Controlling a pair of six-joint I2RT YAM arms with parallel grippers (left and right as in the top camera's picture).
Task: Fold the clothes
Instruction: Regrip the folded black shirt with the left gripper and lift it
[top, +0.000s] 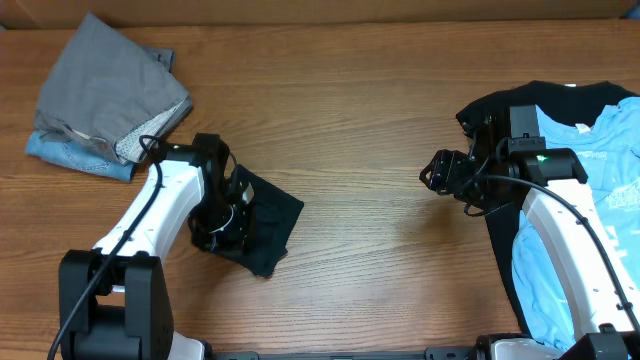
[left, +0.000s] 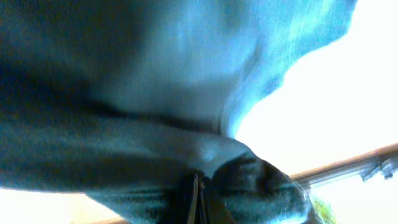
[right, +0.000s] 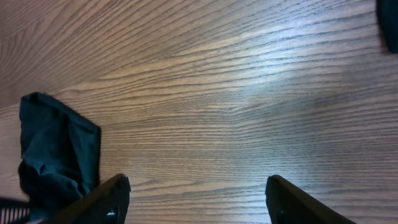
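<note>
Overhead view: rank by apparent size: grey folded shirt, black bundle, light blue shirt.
1. light blue shirt, though cropped by the frame edge
2. grey folded shirt
3. black bundle, partly under the left claw

On the table we find a folded shirt directly under the left fingers, spreading out to their right. Behind those fingers and to their left, near the far corner, sits a stack of folded shirts. The right fingers hang over bare table. A heap of loose shirts lies to their right, and the folded shirt is well apart on their left.
</note>
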